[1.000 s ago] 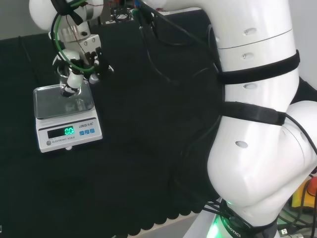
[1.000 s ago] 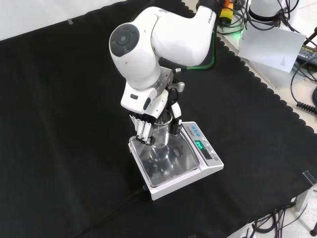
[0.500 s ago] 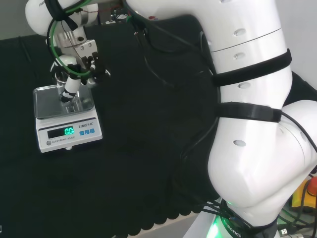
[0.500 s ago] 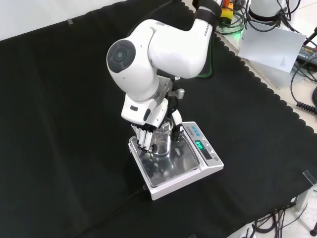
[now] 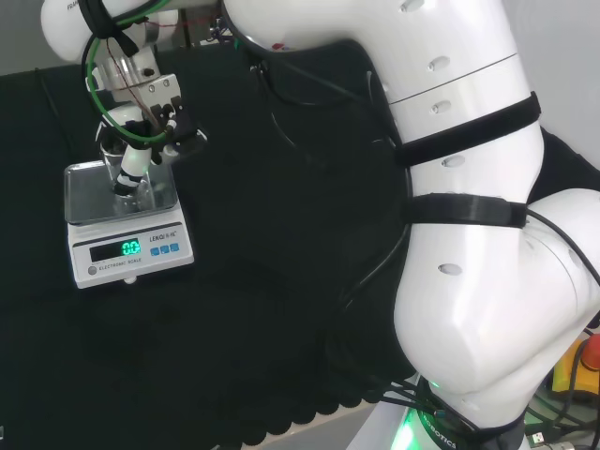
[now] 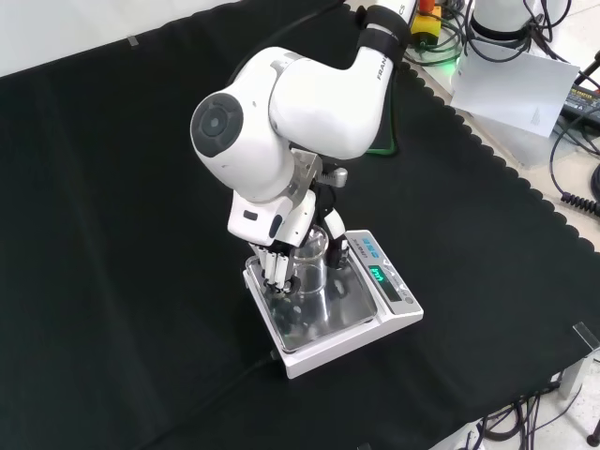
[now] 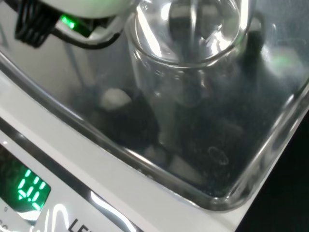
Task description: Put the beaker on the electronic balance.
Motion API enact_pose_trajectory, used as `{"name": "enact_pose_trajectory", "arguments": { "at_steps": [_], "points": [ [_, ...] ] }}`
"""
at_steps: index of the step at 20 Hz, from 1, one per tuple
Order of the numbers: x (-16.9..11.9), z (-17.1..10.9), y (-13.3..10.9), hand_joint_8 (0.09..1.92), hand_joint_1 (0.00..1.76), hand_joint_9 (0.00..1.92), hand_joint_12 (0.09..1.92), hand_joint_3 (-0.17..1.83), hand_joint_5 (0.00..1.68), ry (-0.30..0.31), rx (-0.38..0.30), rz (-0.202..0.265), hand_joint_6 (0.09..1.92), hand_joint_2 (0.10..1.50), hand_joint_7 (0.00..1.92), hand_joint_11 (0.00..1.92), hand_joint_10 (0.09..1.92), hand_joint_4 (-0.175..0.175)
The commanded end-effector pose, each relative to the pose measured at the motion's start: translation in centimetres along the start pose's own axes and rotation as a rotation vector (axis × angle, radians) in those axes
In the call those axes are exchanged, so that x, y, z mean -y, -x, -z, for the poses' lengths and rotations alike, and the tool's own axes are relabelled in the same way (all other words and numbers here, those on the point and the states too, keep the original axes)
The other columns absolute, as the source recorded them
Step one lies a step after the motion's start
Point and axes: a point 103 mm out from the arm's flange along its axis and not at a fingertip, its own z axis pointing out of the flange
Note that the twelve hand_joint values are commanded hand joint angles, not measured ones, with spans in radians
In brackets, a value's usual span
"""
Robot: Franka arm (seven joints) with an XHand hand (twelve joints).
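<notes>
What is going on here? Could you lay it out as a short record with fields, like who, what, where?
actor: white robot arm with a black and white hand
hand state: fingers curled round a clear beaker
beaker contents: none that I can make out
beaker place: over the steel pan of the electronic balance, at or just above it; contact not certain
balance display: lit green
surface: black cloth
step: set-down under way, beaker not yet released

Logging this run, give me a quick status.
Hand shut on beaker. Beaker upright over balance pan. Nothing in the way.
</notes>
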Motion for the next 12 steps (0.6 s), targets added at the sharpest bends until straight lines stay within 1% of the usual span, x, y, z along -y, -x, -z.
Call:
{"name": "enact_pose_trajectory", "arguments": {
  "at_steps": [1,3,4,6,7,9,12],
  "points": [
    [0.5,0.6,0.1,0.96,0.95,0.86,1.17,0.81,0.29,-0.006,-0.019,0.016,0.80,0.51,0.43,0.75,0.64,-0.020],
    [0.7,1.1,0.0,0.85,0.84,0.67,1.31,0.67,0.19,0.007,-0.019,0.018,0.45,0.51,0.24,0.54,0.66,-0.008],
    [0.9,1.4,0.0,0.80,0.79,0.58,1.35,0.61,0.15,0.014,-0.019,0.019,0.31,0.53,0.16,0.46,0.69,-0.004],
    [1.3,1.9,0.1,0.68,0.73,0.42,1.41,0.49,0.08,0.038,-0.028,0.020,0.12,0.55,0.04,0.34,0.76,0.002],
    [1.6,2.3,0.2,0.61,0.71,0.37,1.43,0.45,0.05,0.050,-0.032,0.021,0.09,0.56,0.02,0.29,0.79,0.005],
    [2.1,3.1,0.2,0.49,0.69,0.30,1.44,0.40,0.01,0.066,-0.032,0.020,0.09,0.58,0.00,0.24,0.82,0.010],
    [3.2,4.6,0.3,0.36,0.66,0.23,1.47,0.34,0.00,0.096,-0.031,0.016,0.09,0.59,0.00,0.18,0.84,0.015]
  ]
}}
